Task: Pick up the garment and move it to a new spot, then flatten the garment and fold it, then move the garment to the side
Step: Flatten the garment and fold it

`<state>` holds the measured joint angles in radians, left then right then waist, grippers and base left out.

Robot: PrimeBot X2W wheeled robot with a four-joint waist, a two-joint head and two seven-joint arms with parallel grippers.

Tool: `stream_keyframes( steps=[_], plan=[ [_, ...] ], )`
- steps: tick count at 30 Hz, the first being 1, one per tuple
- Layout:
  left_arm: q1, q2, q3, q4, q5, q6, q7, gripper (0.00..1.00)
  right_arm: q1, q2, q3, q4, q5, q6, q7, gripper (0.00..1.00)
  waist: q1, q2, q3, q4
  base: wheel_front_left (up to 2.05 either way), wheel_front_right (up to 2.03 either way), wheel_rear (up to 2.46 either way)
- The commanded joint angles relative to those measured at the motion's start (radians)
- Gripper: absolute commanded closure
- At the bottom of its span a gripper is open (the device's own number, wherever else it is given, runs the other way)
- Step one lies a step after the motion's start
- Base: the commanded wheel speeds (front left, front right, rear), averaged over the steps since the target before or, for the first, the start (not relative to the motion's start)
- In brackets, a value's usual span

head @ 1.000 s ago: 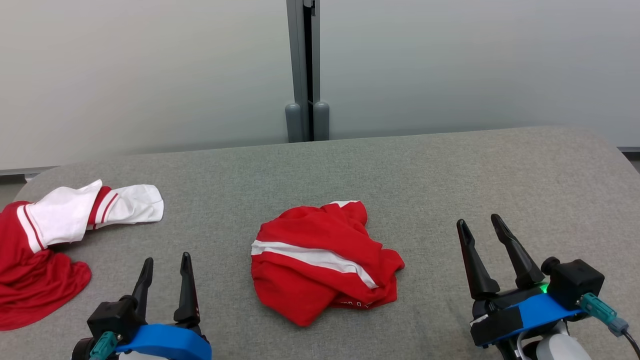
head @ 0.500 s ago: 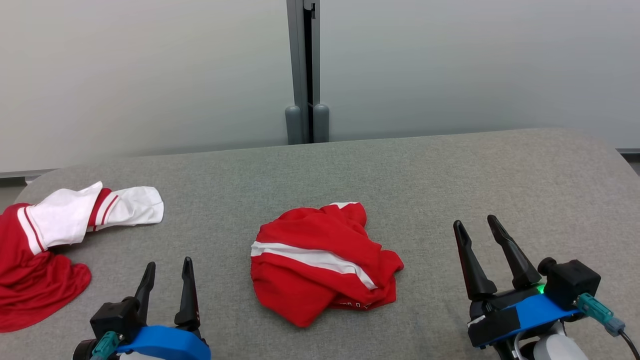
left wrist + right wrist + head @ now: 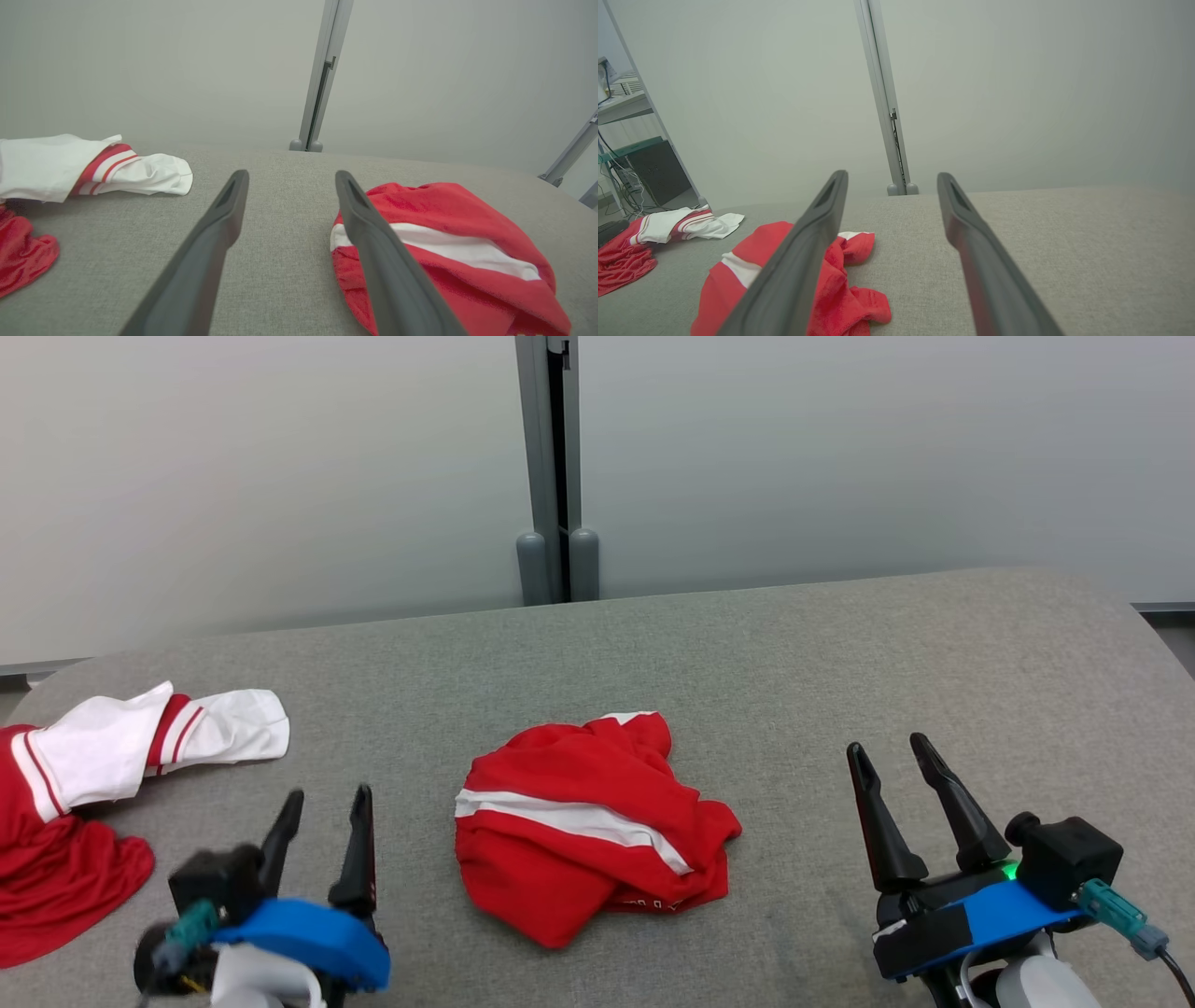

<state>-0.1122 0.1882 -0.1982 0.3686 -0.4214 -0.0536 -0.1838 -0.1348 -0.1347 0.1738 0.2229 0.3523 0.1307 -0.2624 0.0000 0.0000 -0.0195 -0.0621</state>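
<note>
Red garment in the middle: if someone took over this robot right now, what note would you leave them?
Left hand: open, empty, to the left of the garment, not touching it.
Right hand: open, empty, to the right of the garment, apart from it.
Garment: a crumpled heap, red with a white stripe, in the middle of the table. More clothing, red and white, lies at the table's left end.
Done: nothing that shows; the garment is not picked up, flattened or folded.
Left: pick it up and move it, flatten it, fold it, set it aside.
</note>
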Motion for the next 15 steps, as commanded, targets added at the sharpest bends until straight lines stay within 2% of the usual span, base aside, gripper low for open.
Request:
stream_keyframes(
  steps=[1,3,7,9,13,15],
  plan=[
    [-0.028,0.012,0.001,-0.010,-0.001,-0.006,0.012,0.00,-0.006,0.000,-0.002,0.000,0.004,0.000,-0.003,0.00,0.0000,0.0000,0.000,-0.003,0.00,0.00,0.00],
    [-0.056,0.024,-0.009,-0.014,-0.028,-0.024,0.089,0.00,-0.006,0.004,-0.005,-0.002,0.005,0.000,-0.003,0.00,0.0000,0.0000,0.001,-0.009,0.00,0.00,0.00],
    [-0.134,0.078,-0.029,0.010,-0.119,-0.060,0.324,0.00,-0.012,0.010,0.000,0.000,0.005,0.000,-0.003,0.00,0.0000,0.0000,0.002,-0.030,0.00,0.00,0.00],
    [-0.165,0.126,-0.066,0.029,-0.143,-0.071,0.452,0.00,-0.020,0.011,0.004,0.000,0.008,0.000,-0.003,0.00,0.0000,0.0000,0.005,-0.048,0.00,0.00,0.00],
    [-0.210,0.176,-0.137,0.047,-0.257,-0.079,0.658,0.00,-0.023,0.013,0.000,0.000,0.011,0.000,-0.003,0.00,0.0000,0.0000,0.013,-0.083,0.00,0.00,0.00],
    [-0.229,0.213,-0.183,0.044,-0.310,-0.079,0.723,0.00,-0.027,0.011,0.001,0.003,0.013,0.000,-0.003,0.00,0.0000,0.0000,0.020,-0.102,0.00,0.00,0.00]
  ],
)
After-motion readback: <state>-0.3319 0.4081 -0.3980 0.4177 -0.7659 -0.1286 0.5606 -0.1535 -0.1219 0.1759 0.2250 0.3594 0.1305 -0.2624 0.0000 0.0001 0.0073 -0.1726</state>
